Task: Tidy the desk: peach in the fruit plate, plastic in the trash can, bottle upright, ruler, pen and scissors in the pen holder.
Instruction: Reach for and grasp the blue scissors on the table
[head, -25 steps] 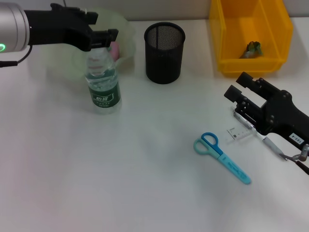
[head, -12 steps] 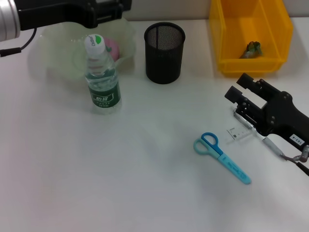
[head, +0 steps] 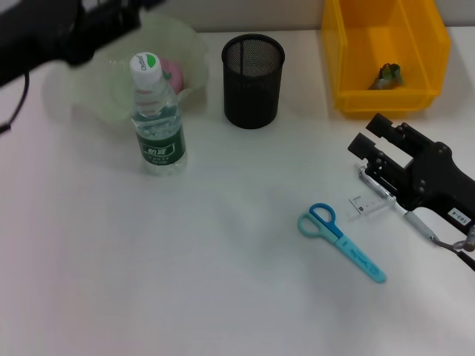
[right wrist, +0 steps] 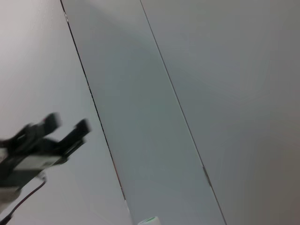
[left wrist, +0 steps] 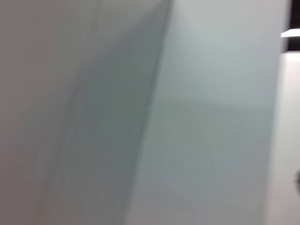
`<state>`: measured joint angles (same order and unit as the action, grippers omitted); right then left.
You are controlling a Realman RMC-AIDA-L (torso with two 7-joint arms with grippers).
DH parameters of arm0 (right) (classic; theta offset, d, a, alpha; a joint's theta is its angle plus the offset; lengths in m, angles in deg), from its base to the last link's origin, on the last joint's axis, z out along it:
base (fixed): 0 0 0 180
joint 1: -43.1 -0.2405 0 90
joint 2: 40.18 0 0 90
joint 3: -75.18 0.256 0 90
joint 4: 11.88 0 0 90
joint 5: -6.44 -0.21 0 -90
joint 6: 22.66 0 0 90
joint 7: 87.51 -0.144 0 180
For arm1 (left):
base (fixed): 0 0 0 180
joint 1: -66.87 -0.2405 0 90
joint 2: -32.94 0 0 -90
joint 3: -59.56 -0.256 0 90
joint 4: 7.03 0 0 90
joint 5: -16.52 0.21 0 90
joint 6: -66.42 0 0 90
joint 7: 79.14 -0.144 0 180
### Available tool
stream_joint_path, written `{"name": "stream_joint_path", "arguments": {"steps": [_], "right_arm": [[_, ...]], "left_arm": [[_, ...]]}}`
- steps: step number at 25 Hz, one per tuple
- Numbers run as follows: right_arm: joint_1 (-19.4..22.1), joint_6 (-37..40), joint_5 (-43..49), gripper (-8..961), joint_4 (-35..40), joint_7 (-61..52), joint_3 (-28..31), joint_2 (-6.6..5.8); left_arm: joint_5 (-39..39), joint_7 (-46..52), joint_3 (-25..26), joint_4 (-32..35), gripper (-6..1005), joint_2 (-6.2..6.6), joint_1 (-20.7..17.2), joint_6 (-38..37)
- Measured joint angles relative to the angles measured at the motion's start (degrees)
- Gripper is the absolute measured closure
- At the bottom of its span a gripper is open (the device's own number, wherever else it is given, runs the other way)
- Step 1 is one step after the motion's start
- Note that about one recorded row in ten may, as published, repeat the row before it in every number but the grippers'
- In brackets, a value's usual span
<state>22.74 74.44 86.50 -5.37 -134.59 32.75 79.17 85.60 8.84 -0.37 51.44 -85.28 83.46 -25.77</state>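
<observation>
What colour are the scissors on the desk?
Light blue scissors, with one darker blue handle ring; clearest in the head view.

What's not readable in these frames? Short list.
- Left hand: head view, blurred and cut by the top edge; open or shut unclear.
- Peach: head view, mostly hidden behind the bottle and the fruit plate wall.
- Pen and ruler: head view, partly covered by the right hand.
- Left wrist view: only blur.
</observation>
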Motion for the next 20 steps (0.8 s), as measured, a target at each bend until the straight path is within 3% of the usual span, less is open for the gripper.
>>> {"name": "stream_joint_path", "arguments": {"steps": [4,8,10,11,14,16,17,18,20], "right_arm": [[0.7,0.8,0.0,404,2.5,-3.2,-0.1,-0.31],[3.0,3.4,0.4,403,12.3,-15.9,-0.6,-1.25],[4.8,6.2,0.5,402,22.6,-29.5,-0.6,-2.73],[4.8,6.2,0.5,403,22.6,-29.5,-0.6,-2.73],[5.3,7.5,2.2,404,33.8,-43.6,-0.4,-4.36],[4.9,7.6,6.4,405,42.6,-54.3,-0.2,-5.25],[3.5,7.6,12.6,406,51.0,-64.2,-0.2,-5.82],[3.5,7.6,12.6,407,51.0,-64.2,-0.2,-5.82],[1.3,8.3,19.2,408,59.1,-73.1,-0.3,-6.25]], "left_arm": [[1.8,-6.5,2.2,-7.8,406,0.51,1.5,-9.9],[5.1,-9.1,2.4,-9.5,407,0.51,1.2,-11.9],[6.9,-9.1,2.4,-9.6,407,0.37,1.1,-11.8],[7.6,-9.1,2.4,-9.6,407,0.30,1.1,-11.8],[9.6,-9.2,2.3,-9.8,407,0.08,1.1,-11.6],[9.9,-9.2,2.1,-10.3,407,0.07,1.3,-11.4],[9.9,-9.2,2.0,-10.8,407,0.05,1.5,-11.3],[9.9,-9.2,2.0,-11.4,407,0.06,1.6,-11.2],[9.9,-9.2,2.1,-12.5,407,0.11,2.0,-11.2]]}}
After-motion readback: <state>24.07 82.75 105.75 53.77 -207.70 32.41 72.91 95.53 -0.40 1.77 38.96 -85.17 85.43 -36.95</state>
